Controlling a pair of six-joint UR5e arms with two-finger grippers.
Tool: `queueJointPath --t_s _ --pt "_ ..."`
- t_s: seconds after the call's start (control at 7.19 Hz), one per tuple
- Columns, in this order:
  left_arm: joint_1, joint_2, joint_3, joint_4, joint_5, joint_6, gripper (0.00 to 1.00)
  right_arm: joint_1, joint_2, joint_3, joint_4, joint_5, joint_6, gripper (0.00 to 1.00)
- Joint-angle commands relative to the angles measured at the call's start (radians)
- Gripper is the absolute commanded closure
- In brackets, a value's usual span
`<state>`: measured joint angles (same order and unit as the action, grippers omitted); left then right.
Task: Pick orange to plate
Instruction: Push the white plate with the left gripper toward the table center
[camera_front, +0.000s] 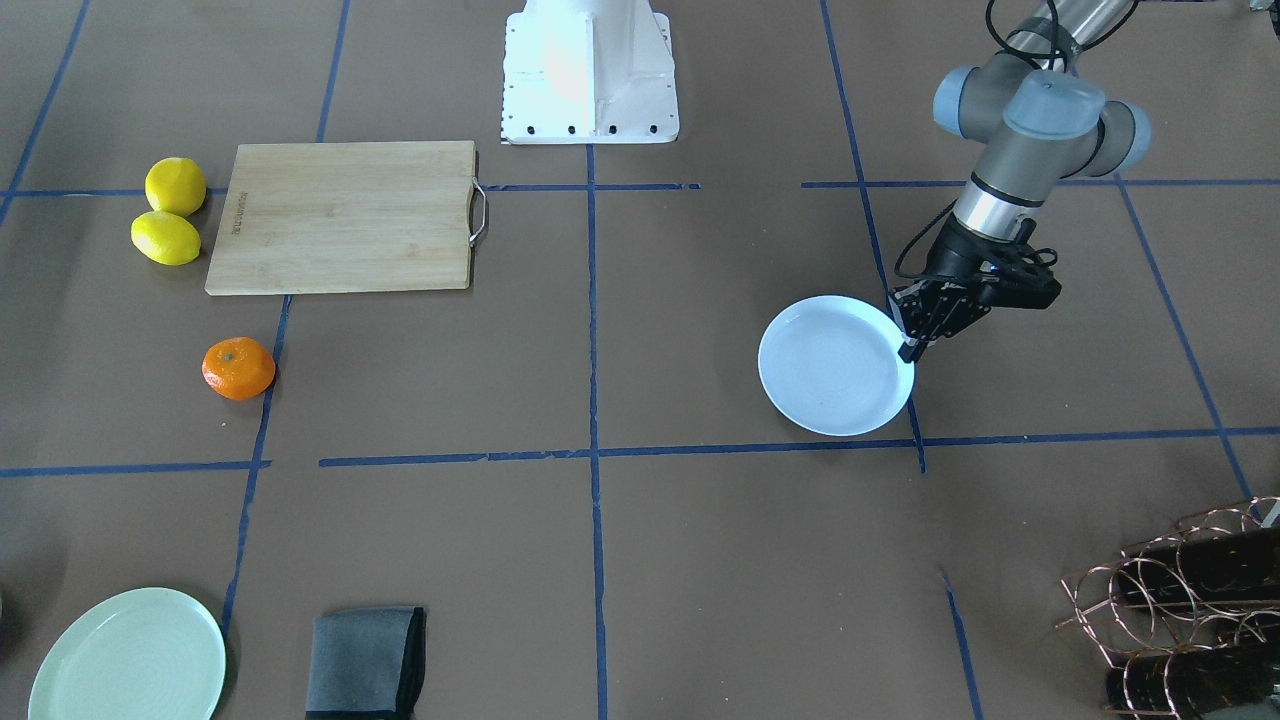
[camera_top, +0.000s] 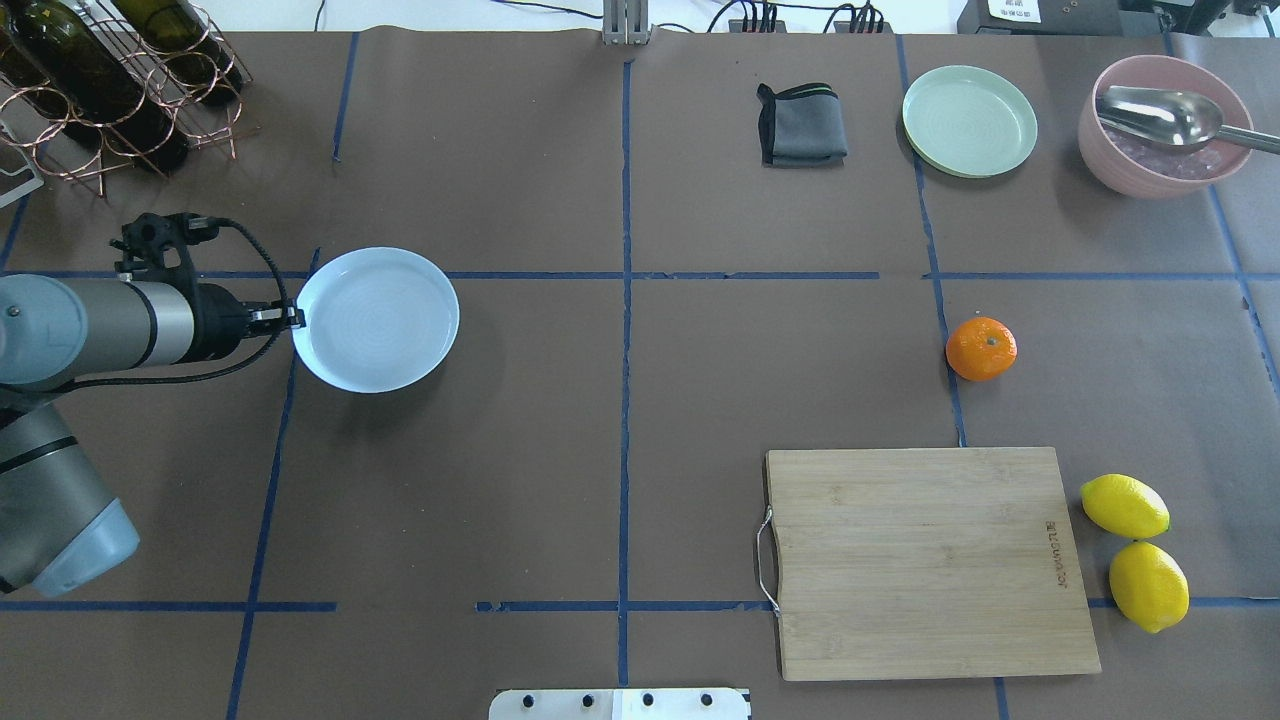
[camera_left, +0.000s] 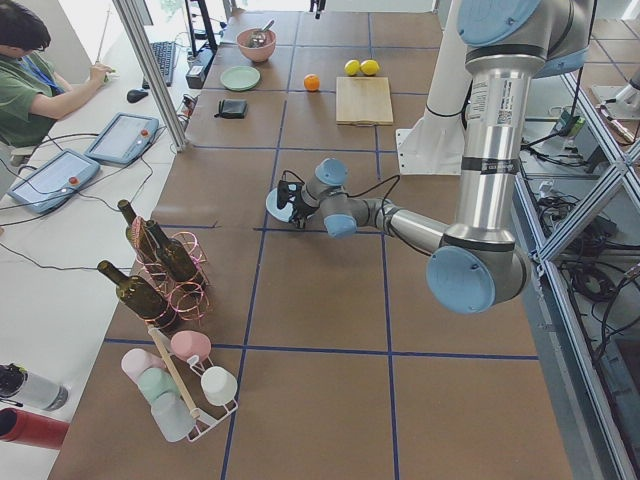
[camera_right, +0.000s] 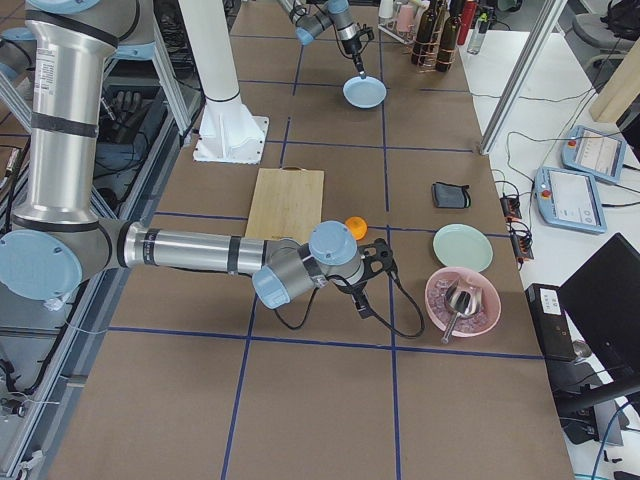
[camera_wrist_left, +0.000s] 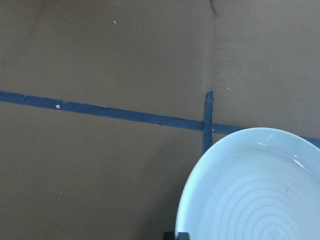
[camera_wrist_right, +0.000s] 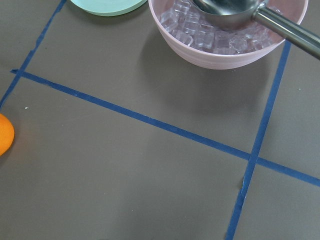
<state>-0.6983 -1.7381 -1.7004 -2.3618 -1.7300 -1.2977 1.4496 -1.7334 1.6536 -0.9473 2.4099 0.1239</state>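
The orange (camera_top: 981, 348) lies on the table's right half, just beyond the cutting board's far corner, and peeks in at the left edge of the right wrist view (camera_wrist_right: 4, 135). The pale bluish-white plate (camera_top: 376, 319) is on the left half. My left gripper (camera_top: 290, 318) is shut on its near-left rim, also seen from the front (camera_front: 910, 345). In the left wrist view the plate (camera_wrist_left: 260, 190) fills the lower right. My right gripper (camera_right: 360, 292) shows in the exterior right view, near the orange (camera_right: 355, 228); I cannot tell whether it is open or shut.
A wooden cutting board (camera_top: 925, 560) lies near the robot on the right with two lemons (camera_top: 1135, 550) beside it. At the far right are a green plate (camera_top: 969, 120), a grey cloth (camera_top: 800, 125) and a pink bowl (camera_top: 1160, 165) with ice and a spoon. A bottle rack (camera_top: 100, 80) stands far left.
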Motion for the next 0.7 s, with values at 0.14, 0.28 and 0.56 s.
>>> queueJointPath --t_s 0.14,0.28,0.56 --pt "0.118 -0.31 0.083 0.229 0.026 -0.202 1.0 0.0 0.0 0.0 -0.001 -0.002 0.002 0.0" --pt "0.166 -0.383 0.138 0.242 0.106 -0.222 1.0 0.0 0.0 0.0 -0.001 -0.002 0.002 0.0" --pt "0.215 -0.429 0.171 0.243 0.138 -0.229 1.0 0.0 0.0 0.0 -0.001 -0.002 0.003 0.0"
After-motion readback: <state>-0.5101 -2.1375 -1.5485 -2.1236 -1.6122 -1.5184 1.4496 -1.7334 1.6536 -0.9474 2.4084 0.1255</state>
